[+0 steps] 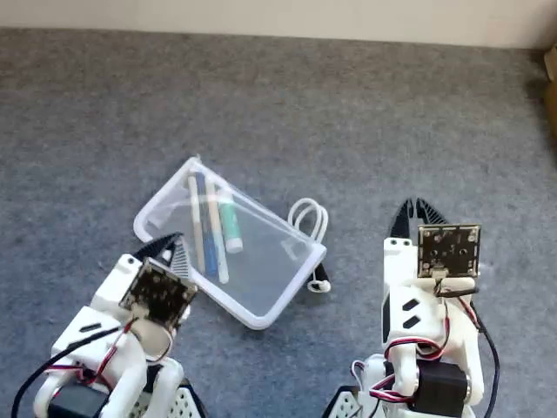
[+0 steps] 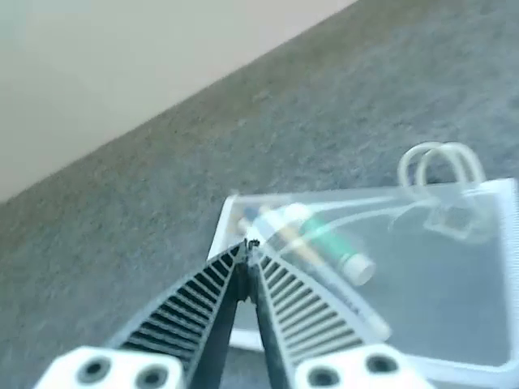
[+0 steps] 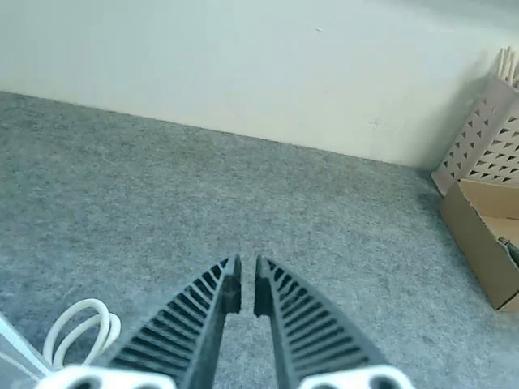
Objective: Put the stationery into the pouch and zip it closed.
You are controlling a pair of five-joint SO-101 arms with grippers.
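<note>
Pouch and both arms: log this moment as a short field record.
pouch: clear, lying flat on the grey table
stationery: inside the pouch
zip: cannot tell whether closed
left gripper: fingers shut, over the pouch's edge
right gripper: fingers shut, empty, apart from the pouch
cord loop: white, at the pouch's end

No word, number or sign can be read in any of the three views. In the middle of the high view, the pens [image 1: 197,226] lie inside the clear pouch [image 1: 261,272], and any print on their barrels is too small to make out. The same holds for the green-and-white stick [image 2: 336,247] at centre right of the left wrist view, which is blurred.
</note>
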